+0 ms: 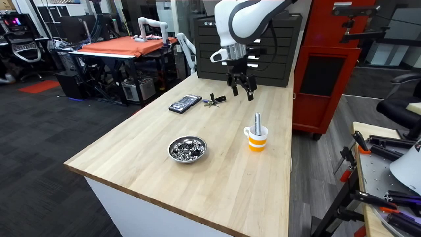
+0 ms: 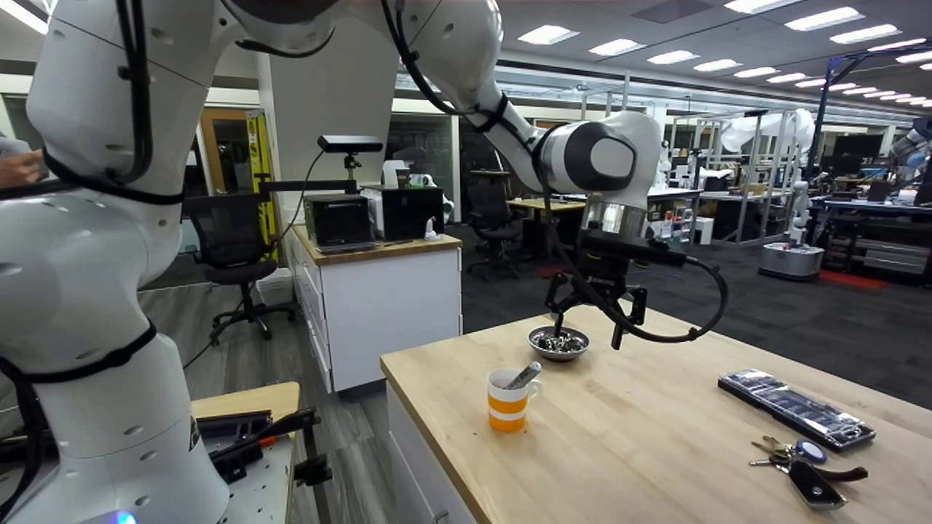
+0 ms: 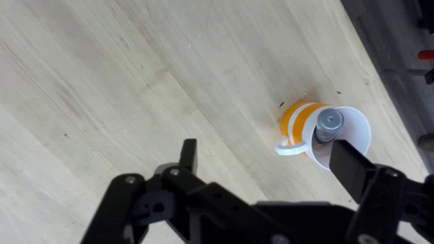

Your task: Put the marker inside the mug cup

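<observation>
The mug cup is white with orange bands and stands upright on the table near its edge. It also shows in an exterior view and in the wrist view, handle towards the lower left there. The marker stands inside the mug, its grey end above the rim. It leans against the mug's wall in an exterior view and shows end-on in the wrist view. My gripper is open and empty above the table, apart from the mug, in both exterior views. In the wrist view, one finger of the gripper overlaps the mug's rim.
A metal bowl with shiny crumpled pieces stands on the wooden table. A flat black case and a bunch of keys lie further along the table. A dark drawer cabinet stands at the far end in an exterior view.
</observation>
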You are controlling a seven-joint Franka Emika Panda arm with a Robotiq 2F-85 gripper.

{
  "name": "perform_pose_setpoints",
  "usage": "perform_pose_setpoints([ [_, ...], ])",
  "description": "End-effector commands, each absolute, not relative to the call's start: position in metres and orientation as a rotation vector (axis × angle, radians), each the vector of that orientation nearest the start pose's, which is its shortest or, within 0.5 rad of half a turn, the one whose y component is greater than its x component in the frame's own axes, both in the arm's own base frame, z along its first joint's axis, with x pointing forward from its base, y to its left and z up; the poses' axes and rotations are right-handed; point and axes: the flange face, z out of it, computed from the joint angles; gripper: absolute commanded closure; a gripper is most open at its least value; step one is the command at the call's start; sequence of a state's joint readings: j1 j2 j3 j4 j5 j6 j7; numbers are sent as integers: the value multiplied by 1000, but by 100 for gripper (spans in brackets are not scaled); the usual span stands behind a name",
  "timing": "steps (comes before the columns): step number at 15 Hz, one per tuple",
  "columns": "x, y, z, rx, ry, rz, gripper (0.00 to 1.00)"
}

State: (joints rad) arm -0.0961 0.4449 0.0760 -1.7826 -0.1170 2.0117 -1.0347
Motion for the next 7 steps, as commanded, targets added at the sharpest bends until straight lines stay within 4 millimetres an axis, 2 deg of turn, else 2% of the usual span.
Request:
perform_pose_setpoints([
  [1,626,-24,292,-2684,-1533,296,0],
  [7,617,-28,294,-2741,-1470,256,0],
])
